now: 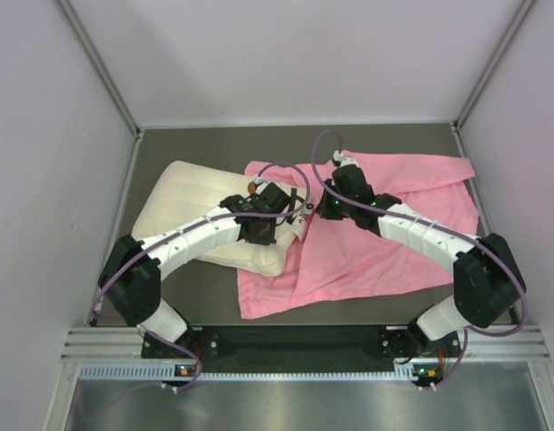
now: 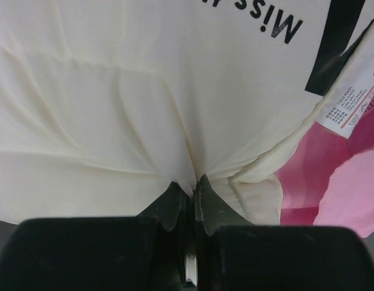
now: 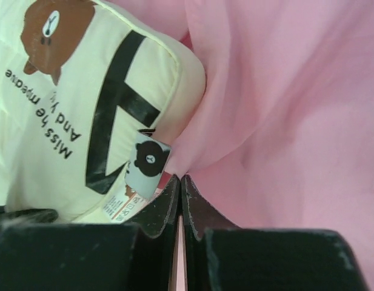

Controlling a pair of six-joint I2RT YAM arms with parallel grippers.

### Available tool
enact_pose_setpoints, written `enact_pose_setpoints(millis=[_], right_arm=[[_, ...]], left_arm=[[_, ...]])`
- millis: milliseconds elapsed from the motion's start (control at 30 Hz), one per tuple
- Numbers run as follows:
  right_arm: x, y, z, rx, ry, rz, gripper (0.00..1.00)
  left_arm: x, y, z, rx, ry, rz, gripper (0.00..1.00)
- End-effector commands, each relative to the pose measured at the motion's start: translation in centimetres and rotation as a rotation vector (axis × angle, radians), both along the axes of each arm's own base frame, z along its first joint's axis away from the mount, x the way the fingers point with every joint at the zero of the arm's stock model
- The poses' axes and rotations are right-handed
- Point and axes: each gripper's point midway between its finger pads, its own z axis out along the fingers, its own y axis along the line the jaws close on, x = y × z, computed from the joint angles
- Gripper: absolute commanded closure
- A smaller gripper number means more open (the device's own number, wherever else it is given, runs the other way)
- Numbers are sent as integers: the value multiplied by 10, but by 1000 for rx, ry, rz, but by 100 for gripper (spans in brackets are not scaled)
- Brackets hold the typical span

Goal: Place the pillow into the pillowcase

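Observation:
The cream-white pillow [image 1: 182, 202] lies at the left of the table, its right end resting on the pink pillowcase [image 1: 411, 189], which is spread out to the right. My left gripper [image 1: 269, 235] is shut on a fold of the pillow [image 2: 144, 91] near its right end, with the pillowcase [image 2: 350, 194] showing pink just to the right. My right gripper [image 1: 314, 212] is shut on the pillowcase's left edge [image 3: 283, 109], right beside the pillow's corner [image 3: 53, 109] with its bear print, black text and tag [image 3: 147, 160].
The dark table [image 1: 205, 144] is boxed in by pale walls at the left, right and back. A metal rail [image 1: 294, 346] runs along the near edge between the arm bases. Cables loop above both wrists.

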Motion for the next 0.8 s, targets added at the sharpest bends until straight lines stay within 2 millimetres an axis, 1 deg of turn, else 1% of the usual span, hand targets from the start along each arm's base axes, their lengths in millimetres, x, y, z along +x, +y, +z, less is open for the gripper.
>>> enact_pose_setpoints(millis=[0, 100, 200, 233, 267, 300, 367, 433, 467, 533, 600, 667, 767], right_arm=[[6, 11, 45, 91, -89, 27, 100], [3, 18, 51, 113, -92, 67, 100], [-1, 21, 56, 121, -103, 99, 100], [-1, 19, 56, 113, -108, 89, 100], [-1, 17, 57, 108, -113, 82, 100], [-2, 15, 56, 99, -112, 85, 100], [-3, 13, 56, 88, -110, 78, 100], [4, -2, 53, 39, -121, 2, 100], [7, -7, 53, 24, -122, -22, 100], [13, -11, 58, 23, -130, -49, 100], [15, -6, 61, 25, -133, -24, 100], [15, 2, 68, 48, -138, 7, 100], [10, 14, 74, 62, -144, 46, 100]], left_arm=[[8, -6, 1, 12, -7, 4, 100], [7, -8, -9, 26, 24, -7, 100], [6, -12, -13, 22, 48, -29, 100], [5, -12, -12, 30, 54, -34, 100], [6, -8, -12, 52, 55, -21, 100], [3, -4, -11, 72, 66, -18, 100], [0, -3, -7, 64, 72, -31, 100], [-8, 2, -4, 71, 94, -43, 100], [-11, 4, 1, 69, 97, -46, 100], [-19, 8, 3, 75, 119, -63, 100], [-23, 9, 7, 65, 120, -80, 100], [-25, 6, 5, 49, 127, -104, 100], [-25, 0, -1, 43, 151, -115, 100]])
